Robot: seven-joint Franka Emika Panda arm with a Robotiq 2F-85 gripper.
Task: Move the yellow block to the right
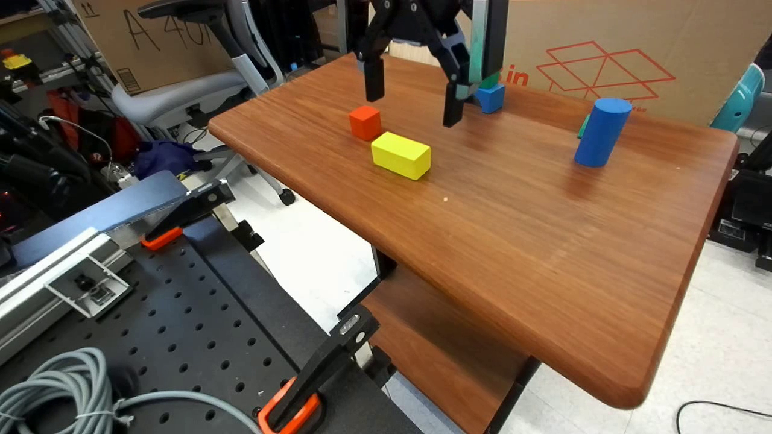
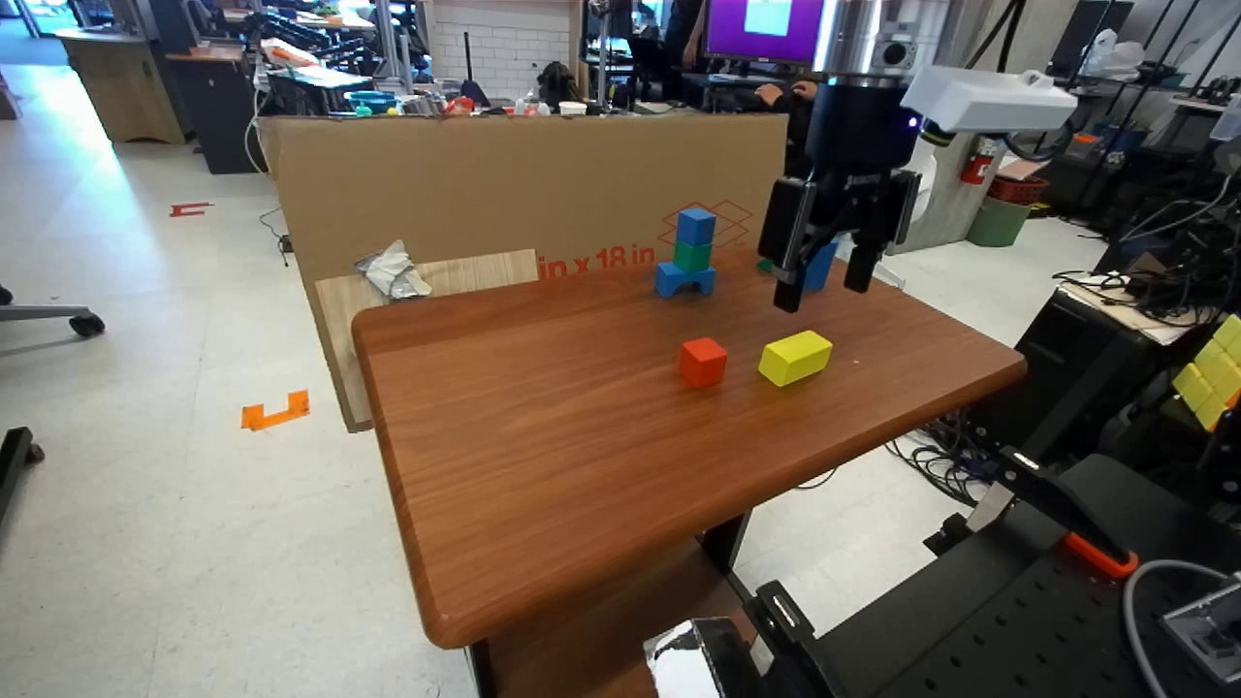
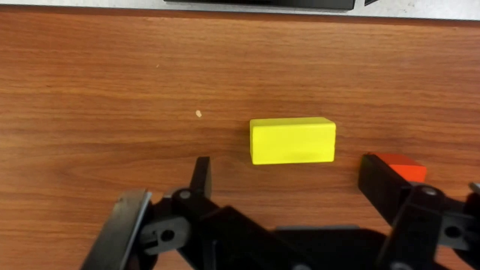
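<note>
We have the gripper [image 1: 414, 108] spread wide and empty above the worktop [image 1: 531, 223]. The yellow block [image 1: 401, 155] lies on it, near but not touching the red cube [image 1: 365, 123]. In the wrist view one finger [image 3: 380, 183] covers part of the cube, so a straight descent could clip it. The fingers seem set to span the block's length; if we close off-centre, we may twist or drop it.
</note>
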